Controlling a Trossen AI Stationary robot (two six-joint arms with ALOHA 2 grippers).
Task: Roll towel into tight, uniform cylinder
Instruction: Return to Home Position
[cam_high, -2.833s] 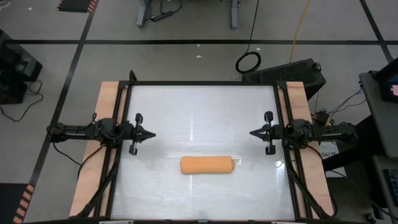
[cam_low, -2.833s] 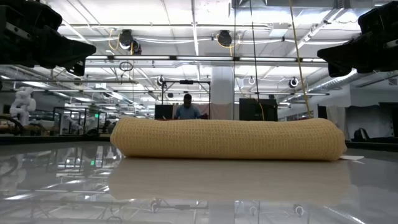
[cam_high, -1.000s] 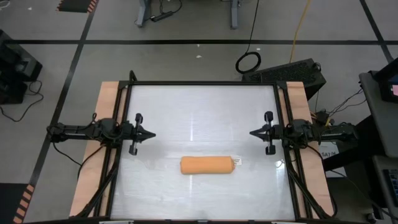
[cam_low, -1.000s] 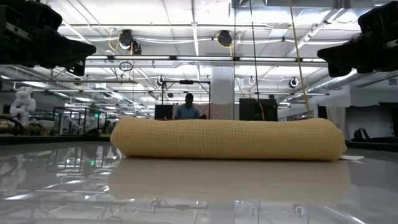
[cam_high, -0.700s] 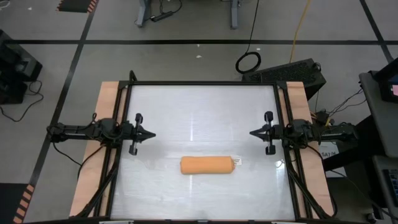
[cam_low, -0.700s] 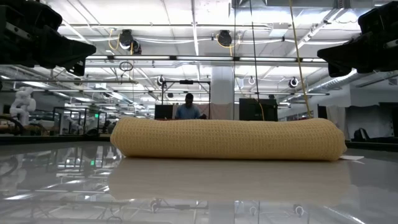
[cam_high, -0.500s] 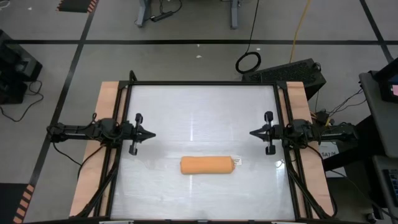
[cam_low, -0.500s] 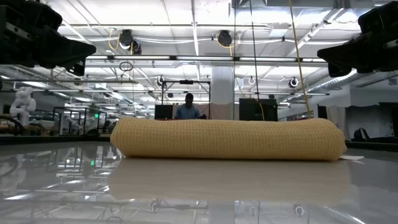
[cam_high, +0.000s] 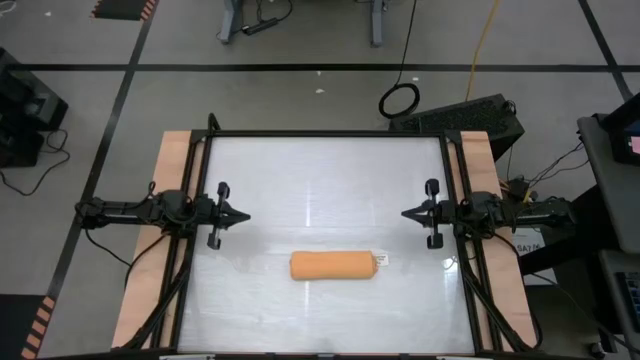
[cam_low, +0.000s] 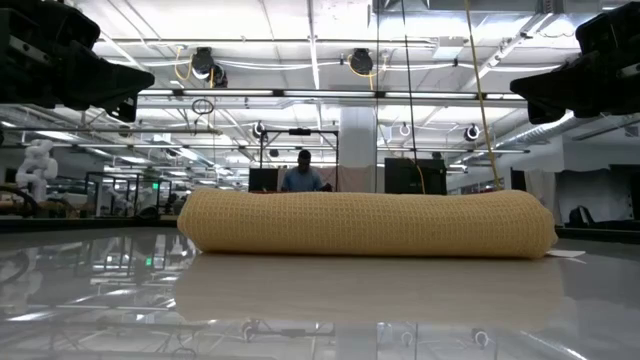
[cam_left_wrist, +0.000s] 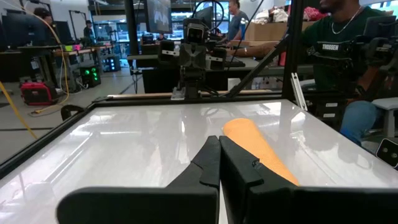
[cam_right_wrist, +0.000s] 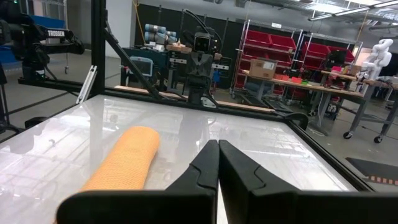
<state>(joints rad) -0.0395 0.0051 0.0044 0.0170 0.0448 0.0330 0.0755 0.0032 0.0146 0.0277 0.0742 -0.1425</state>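
Note:
The orange-tan towel (cam_high: 332, 265) lies rolled up as a short cylinder on the glossy white table, near its front edge, with its length running left to right. It also shows in the low view as the towel (cam_low: 365, 222), resting on its lower side. A small white tag (cam_high: 381, 260) sticks out at its right end. My left gripper (cam_high: 243, 215) is shut at the table's left edge, pointing level toward the middle. My right gripper (cam_high: 406, 214) is shut at the right edge, mirrored. Both stand far from the roll, nothing between their fingers.
A black frame (cam_high: 325, 134) runs around the table top, with wooden strips (cam_high: 170, 160) on both sides. The room beyond holds people (cam_left_wrist: 339, 43) and shelving (cam_right_wrist: 273, 56) past the table's edges. Bare table surface (cam_high: 325, 180) lies between the two grippers.

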